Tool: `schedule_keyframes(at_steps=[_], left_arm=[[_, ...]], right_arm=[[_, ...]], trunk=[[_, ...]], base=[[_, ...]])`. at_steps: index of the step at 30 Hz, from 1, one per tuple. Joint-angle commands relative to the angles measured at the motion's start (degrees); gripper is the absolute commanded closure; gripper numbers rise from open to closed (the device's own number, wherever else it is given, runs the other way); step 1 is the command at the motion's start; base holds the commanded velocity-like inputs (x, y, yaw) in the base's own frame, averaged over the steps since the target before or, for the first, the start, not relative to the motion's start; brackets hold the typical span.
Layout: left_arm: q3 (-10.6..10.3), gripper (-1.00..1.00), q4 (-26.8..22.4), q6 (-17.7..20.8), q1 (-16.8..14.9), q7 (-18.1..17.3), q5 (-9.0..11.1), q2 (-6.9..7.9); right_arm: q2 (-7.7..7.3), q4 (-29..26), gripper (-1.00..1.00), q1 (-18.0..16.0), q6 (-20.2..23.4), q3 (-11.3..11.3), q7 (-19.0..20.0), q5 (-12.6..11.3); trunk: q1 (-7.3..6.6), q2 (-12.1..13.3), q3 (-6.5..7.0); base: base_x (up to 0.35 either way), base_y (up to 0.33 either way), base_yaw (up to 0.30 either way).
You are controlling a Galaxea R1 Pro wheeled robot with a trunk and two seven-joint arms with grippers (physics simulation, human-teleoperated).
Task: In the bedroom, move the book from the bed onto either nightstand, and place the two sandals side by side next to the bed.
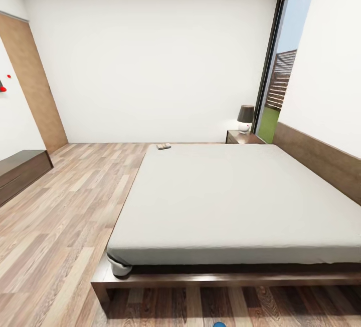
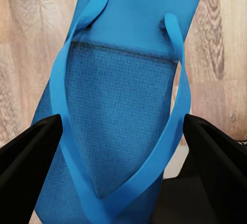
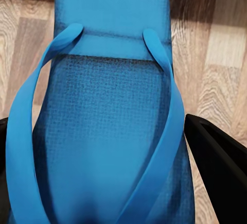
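Note:
In the left wrist view a bright blue sandal [image 2: 123, 74] lies strap-up between the black fingers [image 2: 31, 152] of my left gripper [image 2: 122, 131], which is shut on its edges above the wood floor. My right gripper [image 3: 96, 131] grips the other sandal [image 3: 110, 80] the same way, with one finger [image 3: 216, 157] against its side. A blue tip of a sandal [image 1: 219, 324] peeks in at the head view's lower edge. The book [image 1: 163, 146] rests on the far left corner of the bed [image 1: 225, 202]. A dark nightstand [image 1: 236, 138] stands beyond the bed by the window.
A lamp [image 1: 245, 118] sits on the nightstand. A low dark dresser [image 1: 20, 172] lines the left wall beside a brown door [image 1: 32, 81]. Wood-plank floor [image 1: 75, 207] stretches along the bed's left side, and a tall window [image 1: 286, 66] fills the far right.

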Motion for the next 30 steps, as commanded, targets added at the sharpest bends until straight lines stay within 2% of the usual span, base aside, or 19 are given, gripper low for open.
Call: schedule_keyframes(at_steps=[1, 30], left_arm=[[-0.5, 1.00, 0.1, -0.2, 0.0, 0.3, 0.2, -0.01], [-0.4, 1.00, 0.1, -0.3, 0.0, 0.3, 0.2, 0.03]], right_arm=[[-0.02, 0.1, 1.00, 0.0, -0.2, 0.4, 0.1, -0.6], [-0.10, 0.0, 1.00, -0.1, -0.2, 0.1, 0.1, -0.6]], trunk=[[0.23, -0.5, -0.25], [6.60, -12.1, -5.45]], base=[[0.000, 0.000, -0.002], [0.000, 0.000, 0.000]])
